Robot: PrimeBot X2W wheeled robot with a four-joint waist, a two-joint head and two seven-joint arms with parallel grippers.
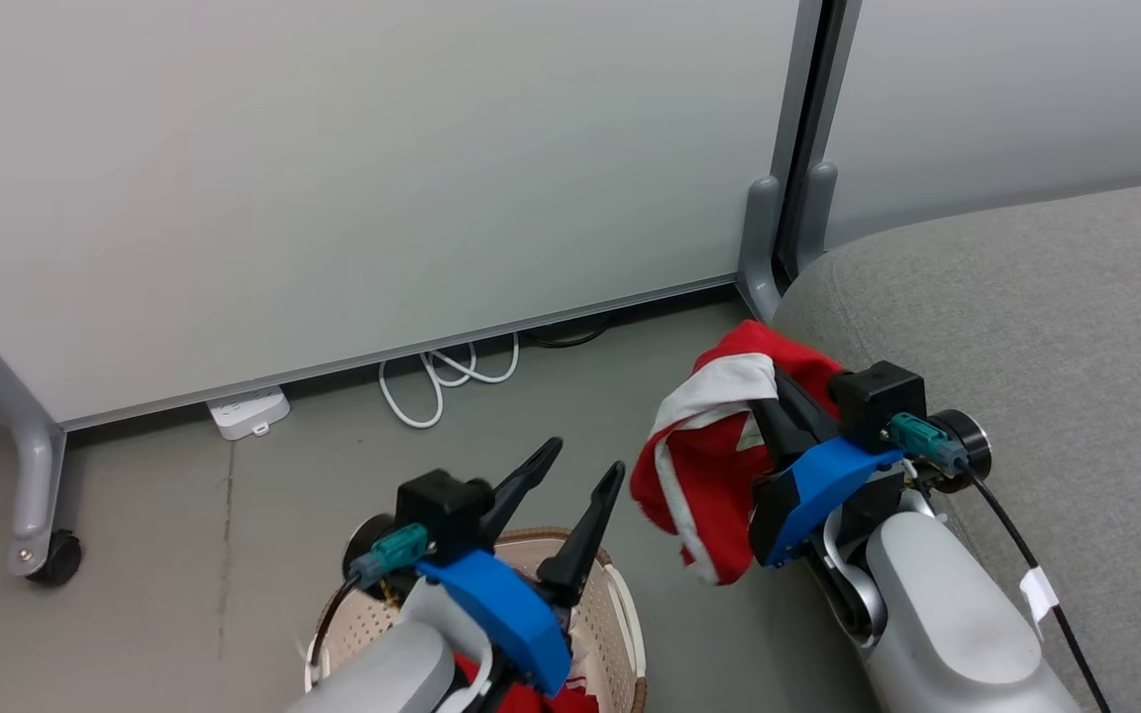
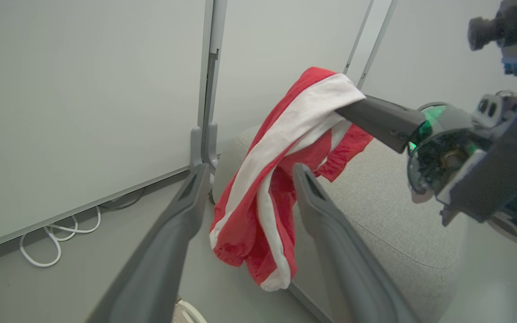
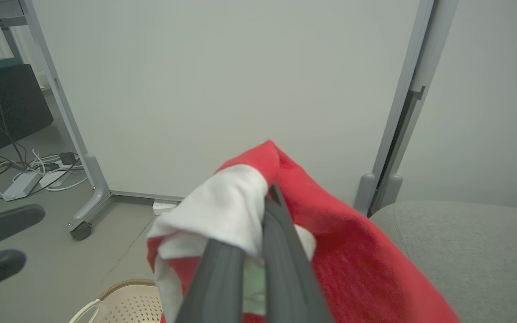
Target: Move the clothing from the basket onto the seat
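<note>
The basket (image 1: 364, 622) is made of cream perforated plastic with a brown woven-look rim, and some red fabric (image 1: 580, 703) is seen inside it. Above the basket, the left gripper (image 1: 585, 456) is held empty with its dark tapered fingers spread. Right of the basket and higher, a soft red garment (image 1: 699, 465) with wide white bands is pinched by the right gripper (image 1: 777, 394) and hangs from it in folds. Further right, the grey fabric seat (image 1: 1026, 317) with a rounded corner is found.
</note>
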